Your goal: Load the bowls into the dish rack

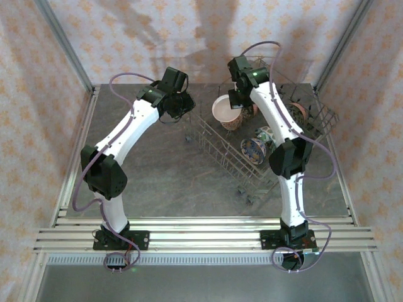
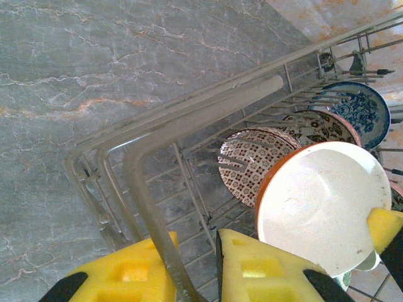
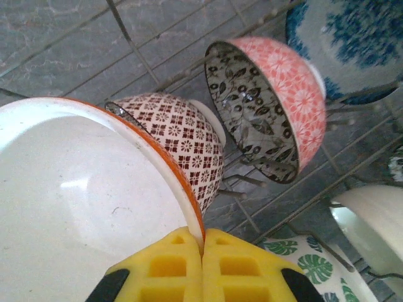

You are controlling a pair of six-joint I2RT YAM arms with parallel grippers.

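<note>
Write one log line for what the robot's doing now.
right gripper: shut on orange bowl | left gripper: straddling rack rim | stage: loading

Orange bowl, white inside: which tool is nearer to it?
Right. The right tool is shut on the rim of the orange bowl. The left tool straddles a corner rail of the dish rack, with the bowl close beside it.

Overhead and close wrist views seemingly share the dish rack (image 1: 220, 154).
</note>
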